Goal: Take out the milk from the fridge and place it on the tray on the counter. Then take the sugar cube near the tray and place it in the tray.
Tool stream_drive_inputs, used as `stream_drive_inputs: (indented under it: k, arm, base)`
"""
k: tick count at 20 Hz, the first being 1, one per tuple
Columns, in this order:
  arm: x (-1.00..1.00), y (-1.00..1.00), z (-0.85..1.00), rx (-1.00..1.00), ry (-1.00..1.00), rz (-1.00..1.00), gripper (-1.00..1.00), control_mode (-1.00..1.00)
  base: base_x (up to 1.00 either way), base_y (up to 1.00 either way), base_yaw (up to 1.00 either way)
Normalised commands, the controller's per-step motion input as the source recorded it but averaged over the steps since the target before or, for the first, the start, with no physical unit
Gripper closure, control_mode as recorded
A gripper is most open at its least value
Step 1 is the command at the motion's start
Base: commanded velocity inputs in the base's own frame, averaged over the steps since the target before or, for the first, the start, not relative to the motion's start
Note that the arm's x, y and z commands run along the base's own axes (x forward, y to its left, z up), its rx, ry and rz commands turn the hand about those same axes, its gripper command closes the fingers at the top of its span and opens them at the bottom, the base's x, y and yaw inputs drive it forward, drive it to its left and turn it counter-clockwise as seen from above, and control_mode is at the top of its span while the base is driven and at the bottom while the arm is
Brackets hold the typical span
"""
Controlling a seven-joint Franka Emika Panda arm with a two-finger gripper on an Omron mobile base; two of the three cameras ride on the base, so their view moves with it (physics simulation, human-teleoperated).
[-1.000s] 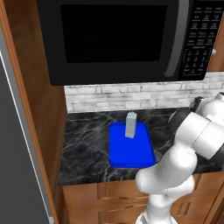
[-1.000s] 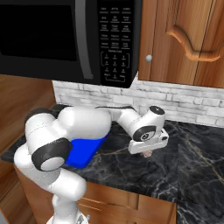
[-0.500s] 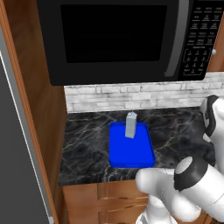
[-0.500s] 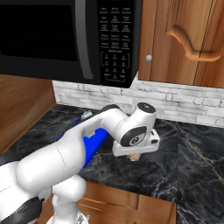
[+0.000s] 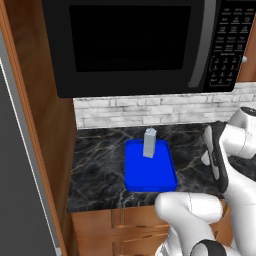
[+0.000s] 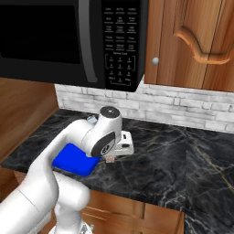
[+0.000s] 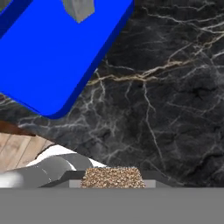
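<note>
The milk (image 5: 149, 142), a small pale blue-grey carton, stands upright at the far end of the blue tray (image 5: 150, 176) on the black marble counter (image 5: 98, 165). My gripper (image 6: 110, 158) hangs just above the counter, right of the tray's near corner, shut on the sugar cube (image 7: 113, 177), a brown speckled block. In the hand view the tray (image 7: 52, 57) lies to the upper left, with the base of the milk (image 7: 79, 8) at the top edge. The fridge (image 5: 20, 180) shows as a grey panel at the far left.
A black microwave (image 5: 135, 45) hangs over the counter, against a white brick backsplash (image 5: 150, 111). A wooden wall cabinet (image 6: 192, 41) is to its right. Bare marble (image 6: 183, 160) stretches right of the gripper. The counter's front edge lies just below the tray.
The arm has swung left along the counter, carrying the sugar cube from the right side to beside the tray's corner. Milk and tray have not moved.
</note>
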Motion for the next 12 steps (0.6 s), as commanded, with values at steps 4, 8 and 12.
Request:
stream_drive_inputs:
  k: [4, 8, 12]
  arm:
    - [0.14, 1.0, 0.19, -0.05, -0.06, -0.04, 1.0, -1.0]
    - [0.32, 1.0, 0.13, -0.05, 0.01, -0.01, 1.0, -1.0]
    - [0.34, 0.95, 0.0, -0.02, 0.07, 0.0, 1.0, -1.0]
  base:
    - [0.0, 0.0, 0.0]
    - [0.0, 0.0, 0.0]
    - [0.0, 0.0, 0.0]
